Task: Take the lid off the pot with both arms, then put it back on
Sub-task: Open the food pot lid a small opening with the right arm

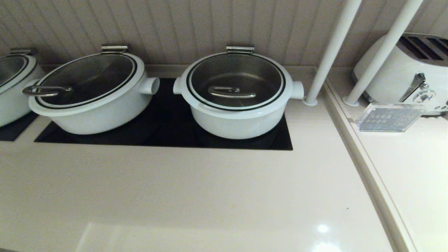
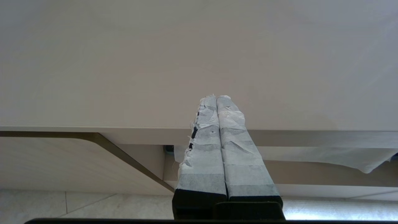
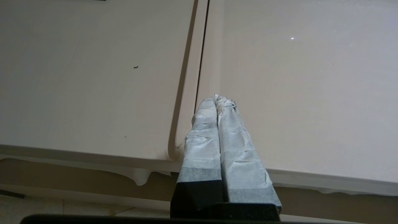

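The pot [image 1: 238, 122] is round and white, with stubby side handles, and stands on the black hob [image 1: 168, 115] in the head view. Its glass lid [image 1: 236, 81] lies closed on it, with a flat steel loop handle [image 1: 231, 92] and a steel hinge [image 1: 240, 49] at the back. Neither arm shows in the head view. My left gripper [image 2: 216, 97] is shut and empty, at the counter's front edge. My right gripper [image 3: 216, 97] is shut and empty, over the seam between two counter slabs. Both are far from the pot.
A wider white pot [image 1: 94, 105] with a loop-handled lid [image 1: 47, 91] stands left of the task pot. A third pot [image 1: 14, 87] is at the far left. Two white posts [image 1: 332, 52], a toaster [image 1: 409, 70] and an acrylic sign [image 1: 390, 118] are at the right.
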### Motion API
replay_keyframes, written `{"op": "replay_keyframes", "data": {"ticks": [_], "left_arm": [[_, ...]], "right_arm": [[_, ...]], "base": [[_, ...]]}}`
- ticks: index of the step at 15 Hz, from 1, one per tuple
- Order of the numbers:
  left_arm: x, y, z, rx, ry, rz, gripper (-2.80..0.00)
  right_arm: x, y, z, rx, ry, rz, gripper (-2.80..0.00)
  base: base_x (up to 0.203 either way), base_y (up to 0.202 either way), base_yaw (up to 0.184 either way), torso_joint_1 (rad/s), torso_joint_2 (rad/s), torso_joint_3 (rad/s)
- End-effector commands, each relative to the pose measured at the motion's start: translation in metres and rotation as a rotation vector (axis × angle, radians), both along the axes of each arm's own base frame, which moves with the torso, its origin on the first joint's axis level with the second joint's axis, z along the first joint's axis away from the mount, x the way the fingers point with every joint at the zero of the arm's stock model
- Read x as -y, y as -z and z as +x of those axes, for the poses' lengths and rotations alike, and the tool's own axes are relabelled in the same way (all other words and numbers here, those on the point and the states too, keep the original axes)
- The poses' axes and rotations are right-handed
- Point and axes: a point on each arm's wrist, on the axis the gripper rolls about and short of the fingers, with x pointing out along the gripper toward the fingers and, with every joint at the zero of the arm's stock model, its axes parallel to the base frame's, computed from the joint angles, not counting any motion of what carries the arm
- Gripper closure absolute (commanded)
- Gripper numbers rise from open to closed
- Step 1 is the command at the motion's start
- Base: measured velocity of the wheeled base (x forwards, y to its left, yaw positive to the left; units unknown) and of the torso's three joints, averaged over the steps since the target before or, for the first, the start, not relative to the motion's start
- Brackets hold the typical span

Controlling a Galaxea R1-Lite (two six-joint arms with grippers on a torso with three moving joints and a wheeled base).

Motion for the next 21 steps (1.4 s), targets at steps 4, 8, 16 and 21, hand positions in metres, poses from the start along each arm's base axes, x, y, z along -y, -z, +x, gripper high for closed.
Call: {"op": "replay_keyframes", "data": {"ticks": [4, 8, 16, 21], "left_arm": [[0.0000, -0.0002, -0.0001, 0.001, 0.000, 0.001, 0.00], [0.0000, 0.0003, 0.0000, -0.001, 0.000, 0.001, 0.00], [0.0000, 0.0000, 0.0000, 0.000, 0.000, 0.001, 0.00], [0.0000, -0.0001, -0.0001, 0.001, 0.000, 0.001, 0.00]], "right_arm": [[0.0000, 0.0000, 0.0001, -0.002, -0.001, 0.000, 0.00], [0.0000, 0.0000, 0.0001, -0.002, -0.001, 0.000, 0.00], [0.0000, 0.0000, 0.0001, -0.001, -0.001, -0.005, 0.00], [0.0003, 0.0000, 0.0001, -0.001, 0.009, -0.026, 0.00]], "base": [[0.000, 0.000, 0.000, 0.000, 0.00, 0.000], [0.000, 0.000, 0.000, 0.000, 0.00, 0.000], [0.000, 0.000, 0.000, 0.000, 0.00, 0.000], [0.000, 0.000, 0.000, 0.000, 0.00, 0.000]]}}
